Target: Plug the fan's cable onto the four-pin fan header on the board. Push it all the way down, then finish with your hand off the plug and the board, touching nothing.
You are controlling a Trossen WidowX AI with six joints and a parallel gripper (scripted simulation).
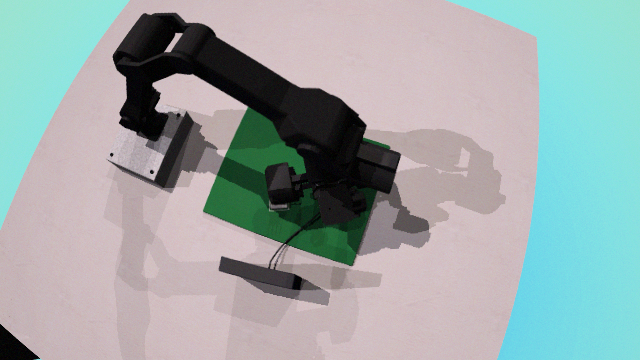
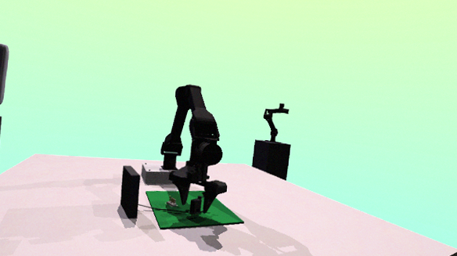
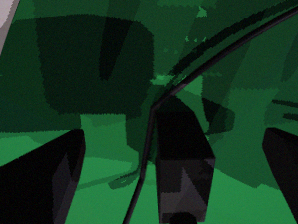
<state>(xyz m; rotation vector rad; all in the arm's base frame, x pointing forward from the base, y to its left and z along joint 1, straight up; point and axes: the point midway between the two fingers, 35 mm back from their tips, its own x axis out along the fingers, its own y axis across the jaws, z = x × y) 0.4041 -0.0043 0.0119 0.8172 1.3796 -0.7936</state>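
My gripper (image 2: 195, 208) (image 3: 177, 137) is open, its fingers low over the board on either side of the black plug (image 2: 195, 205) (image 3: 186, 185). In the wrist view there is a gap on each side of the plug, wider on the left. In the top view the arm hides the plug. The cable (image 1: 300, 231) (image 2: 158, 208) (image 3: 225, 55) runs along the plug's left side in the wrist view. The pale fan header (image 1: 279, 206) (image 2: 171, 203) stands on the green board (image 1: 230, 195) (image 2: 228, 219) (image 3: 105, 127), partly hidden under a finger in the top view.
The dark fan (image 1: 260, 272) (image 2: 129, 193) stands upright beside the board, with the cable leading to it. The arm's grey base block (image 1: 137, 155) (image 2: 155, 176) is on the other side of the board. Another small arm on a pedestal (image 2: 271, 158) stands beyond the table.
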